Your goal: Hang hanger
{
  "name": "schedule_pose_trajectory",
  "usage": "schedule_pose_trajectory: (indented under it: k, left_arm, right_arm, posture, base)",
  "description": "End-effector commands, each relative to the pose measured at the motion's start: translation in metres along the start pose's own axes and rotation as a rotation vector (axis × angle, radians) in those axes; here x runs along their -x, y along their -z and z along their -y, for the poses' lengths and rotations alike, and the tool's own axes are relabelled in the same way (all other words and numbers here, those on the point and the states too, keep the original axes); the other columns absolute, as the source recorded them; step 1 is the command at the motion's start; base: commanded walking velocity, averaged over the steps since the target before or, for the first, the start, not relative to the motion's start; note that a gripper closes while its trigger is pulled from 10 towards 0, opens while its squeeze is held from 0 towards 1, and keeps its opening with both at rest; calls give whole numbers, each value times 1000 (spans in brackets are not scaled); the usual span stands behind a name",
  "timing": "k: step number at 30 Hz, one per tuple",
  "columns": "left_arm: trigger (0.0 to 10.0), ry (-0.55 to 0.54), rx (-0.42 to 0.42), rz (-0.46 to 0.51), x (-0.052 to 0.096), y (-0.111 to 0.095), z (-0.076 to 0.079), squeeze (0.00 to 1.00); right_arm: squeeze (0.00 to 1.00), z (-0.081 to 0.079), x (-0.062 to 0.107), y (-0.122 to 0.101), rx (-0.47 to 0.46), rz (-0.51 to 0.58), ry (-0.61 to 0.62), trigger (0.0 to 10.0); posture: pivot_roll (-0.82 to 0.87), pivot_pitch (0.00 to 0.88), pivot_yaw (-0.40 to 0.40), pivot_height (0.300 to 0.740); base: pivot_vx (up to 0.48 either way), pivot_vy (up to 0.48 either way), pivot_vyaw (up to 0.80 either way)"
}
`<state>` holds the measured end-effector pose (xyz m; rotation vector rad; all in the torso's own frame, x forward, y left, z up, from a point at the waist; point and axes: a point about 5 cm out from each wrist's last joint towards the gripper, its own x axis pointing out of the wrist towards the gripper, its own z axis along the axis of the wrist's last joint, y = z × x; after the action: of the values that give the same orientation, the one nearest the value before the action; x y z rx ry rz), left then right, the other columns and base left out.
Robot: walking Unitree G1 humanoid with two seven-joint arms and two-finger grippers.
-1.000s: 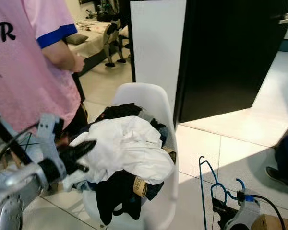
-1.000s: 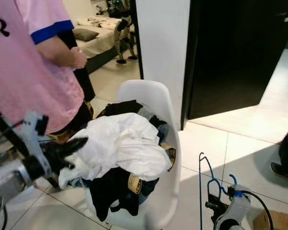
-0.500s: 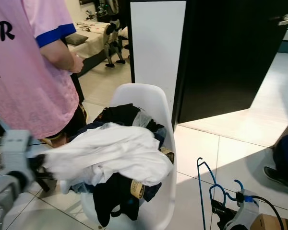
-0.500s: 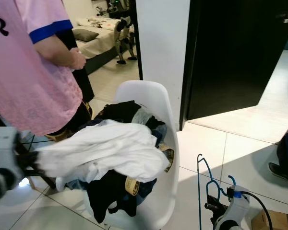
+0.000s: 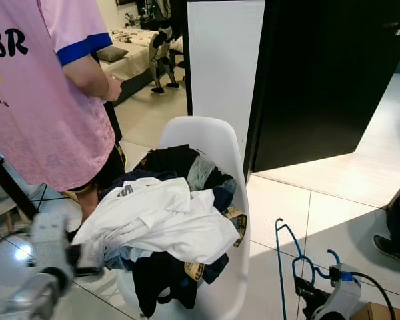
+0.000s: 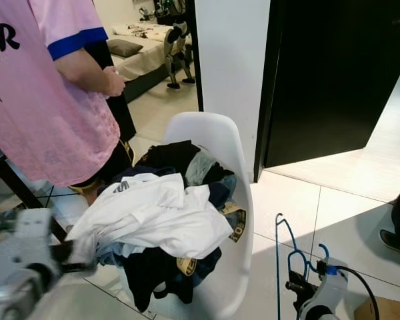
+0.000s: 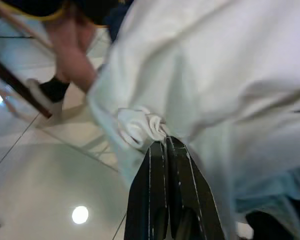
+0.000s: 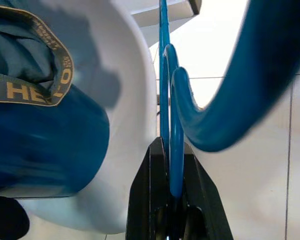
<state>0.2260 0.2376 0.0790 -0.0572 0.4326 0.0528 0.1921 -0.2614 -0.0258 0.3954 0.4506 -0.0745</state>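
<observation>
Left gripper (image 7: 162, 145) pinches white shirt (image 5: 167, 220); right gripper (image 8: 171, 150) clamps hanger (image 5: 297, 257).

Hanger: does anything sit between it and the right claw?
No. The right claw is shut directly on the blue hanger, with the wire running between its fingers. It is held low beside the white chair. No rail or rod to hang it on can be made out.

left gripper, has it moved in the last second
Yes. The left gripper has dropped down and left of the chair, pulling the white shirt edge.
</observation>
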Motion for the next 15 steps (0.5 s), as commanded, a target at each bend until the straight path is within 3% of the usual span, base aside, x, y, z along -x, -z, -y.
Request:
schedule_pose_trajectory:
  k: [1, 8, 13, 14, 15]
  left_arm:
    - [10000, 5, -26, 41, -1, -8, -1, 1000]
    - [10000, -38, -109, 93, 0, -23, -11, 1000]
    - [10000, -116, -260, 99, 6, -47, -34, 1000]
    - [10000, -116, -260, 99, 6, -47, -34, 1000]
    - [10000, -86, -315, 66, 9, -55, -39, 1000]
  right_arm:
    - [0, -2, 0, 3, -7, 1, -5, 10000]
    - [0, -1, 0, 2, -7, 3, -3, 10000]
    - [0, -1, 0, 2, -7, 3, -5, 10000]
    - [0, -1, 0, 2, -7, 3, -5, 10000]
    - [0, -1, 0, 1, -7, 1, -6, 10000]
  posture:
    - [12, 0, 41, 740]
    - [16, 0, 43, 740]
    - [21, 0, 39, 740]
    - [21, 0, 39, 740]
    - [22, 0, 37, 740]
  base:
    - [0, 0, 0]
    - [0, 0, 0]
    - [0, 0, 0]
    - [0, 0, 0]
    - [0, 0, 0]
